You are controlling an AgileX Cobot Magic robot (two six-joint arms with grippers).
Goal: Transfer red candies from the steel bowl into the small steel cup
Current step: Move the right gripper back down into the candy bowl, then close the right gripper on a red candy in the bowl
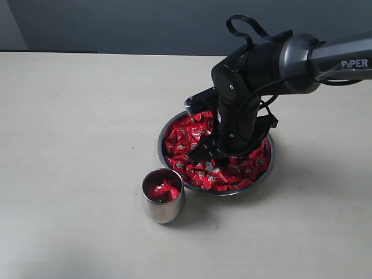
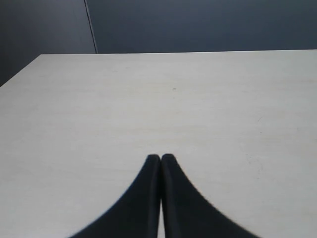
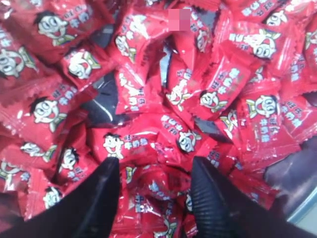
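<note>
In the exterior view the right arm (image 1: pixel 256 75) (itself cut off at 3 o'clock) hides the bowl (image 1: pixel 160 148) from its middle out to 1 o'clock. The print on the candies (image 1: pixel 185 138) is too small to read there. In the right wrist view a blurred square (image 3: pixel 178 20) masks one wrapper, and the fingers (image 3: pixel 101 198) run off the edge.
</note>
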